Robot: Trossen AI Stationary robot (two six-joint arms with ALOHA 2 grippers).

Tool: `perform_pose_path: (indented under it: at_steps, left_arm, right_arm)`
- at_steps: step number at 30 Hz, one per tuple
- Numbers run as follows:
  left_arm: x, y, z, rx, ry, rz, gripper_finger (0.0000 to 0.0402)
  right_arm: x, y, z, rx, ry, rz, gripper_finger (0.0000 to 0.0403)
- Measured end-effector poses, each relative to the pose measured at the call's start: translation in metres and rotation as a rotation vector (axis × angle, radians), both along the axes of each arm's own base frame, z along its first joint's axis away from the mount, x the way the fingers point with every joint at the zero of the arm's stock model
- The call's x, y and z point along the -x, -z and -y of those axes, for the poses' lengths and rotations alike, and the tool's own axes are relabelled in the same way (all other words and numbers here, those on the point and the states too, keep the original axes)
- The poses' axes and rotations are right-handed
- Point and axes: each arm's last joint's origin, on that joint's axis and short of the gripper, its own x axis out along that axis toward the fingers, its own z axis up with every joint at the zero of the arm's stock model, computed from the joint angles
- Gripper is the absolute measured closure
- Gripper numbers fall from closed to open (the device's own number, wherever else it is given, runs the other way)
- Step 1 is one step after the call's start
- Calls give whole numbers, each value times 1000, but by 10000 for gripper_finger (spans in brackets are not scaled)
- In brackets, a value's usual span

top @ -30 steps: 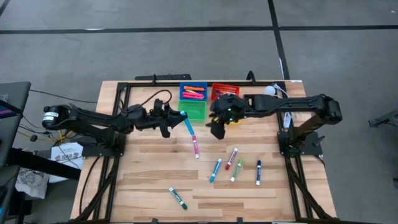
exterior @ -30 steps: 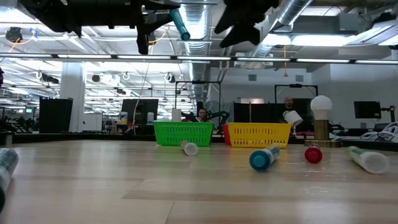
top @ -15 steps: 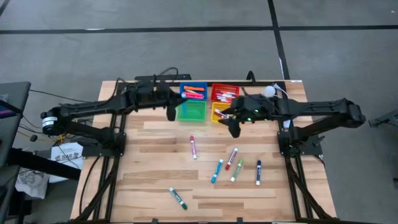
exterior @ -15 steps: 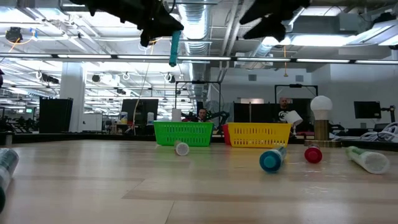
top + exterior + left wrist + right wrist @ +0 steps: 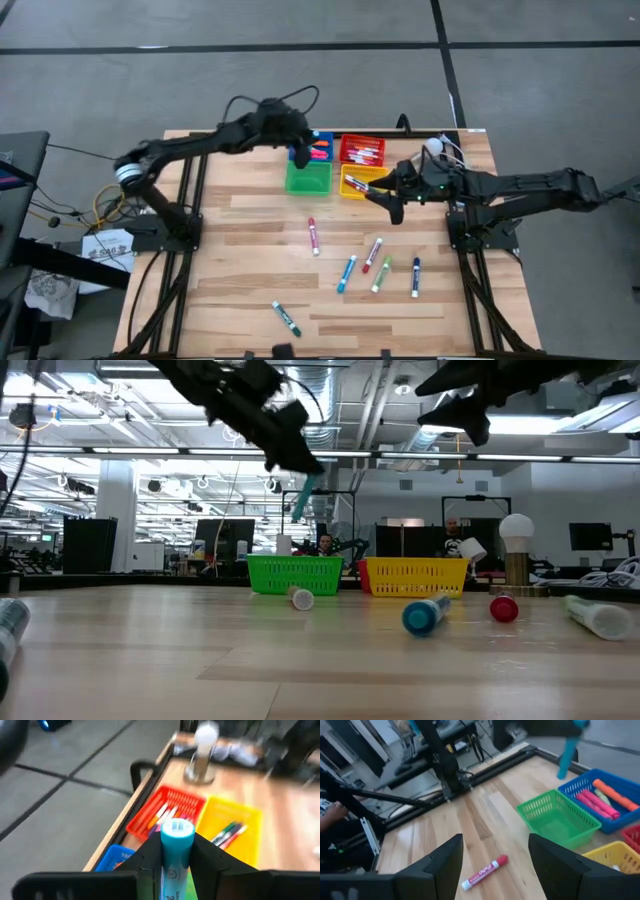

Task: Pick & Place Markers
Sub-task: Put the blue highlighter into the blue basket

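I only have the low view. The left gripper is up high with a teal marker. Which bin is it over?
Observer: The left gripper hangs at the edge of the blue bin, which sits right behind the green bin.
Operator: Is the marker held properly?
Observer: Yes. The left wrist view shows the teal marker clamped between both fingers, cap end sticking out.
Operator: What is already in those two bins?
Observer: The blue bin holds pink and orange markers. The green bin shows none.
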Motion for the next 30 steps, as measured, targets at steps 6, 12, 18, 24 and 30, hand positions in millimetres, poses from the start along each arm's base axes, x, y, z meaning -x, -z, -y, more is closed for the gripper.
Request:
perform_pose_path:
  at_steps: [6, 12, 18, 24, 30]
  left_arm:
    - [-23, 29, -41, -2, 3, -202, 330]
    - [-36, 49, -70, -38, 22, -292, 330]
    - [-44, 65, -73, -18, 58, -368, 330]
    - [-44, 69, -70, -49, 101, -420, 330]
    - [-43, 70, -69, -41, 102, -433, 329]
  right_arm:
    - [11, 7, 5, -4, 32, 55, 186]
    - [13, 7, 7, -3, 42, 74, 186]
    - [13, 7, 7, -13, 46, 76, 186]
    - [13, 7, 7, -13, 46, 75, 188]
    - [13, 7, 7, -20, 48, 77, 188]
